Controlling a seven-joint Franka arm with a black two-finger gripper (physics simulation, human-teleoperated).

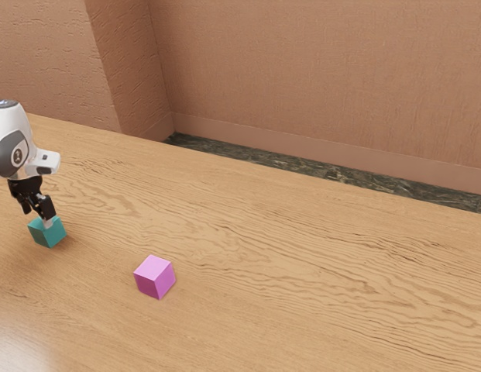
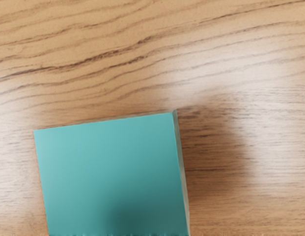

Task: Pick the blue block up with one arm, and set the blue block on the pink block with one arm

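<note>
The blue block [image 1: 47, 232], teal-blue in colour, is at the exterior view's far left, on the wooden table [image 1: 302, 256]. My gripper [image 1: 40, 219] comes down on it from above and is not yet shut on it, one black finger on each side of its top. In the wrist view the block [image 2: 110, 177] lies right under my hand, its shadow cast on the wood beside it. The pink block [image 1: 155, 277] rests on the table, apart from the blue one, to its right in the exterior view and nearer the front.
The wooden table stretches wide toward the exterior view's right. A brown wall [image 1: 317, 70] and a dark floor strip [image 1: 333, 172] run behind the table's far edge.
</note>
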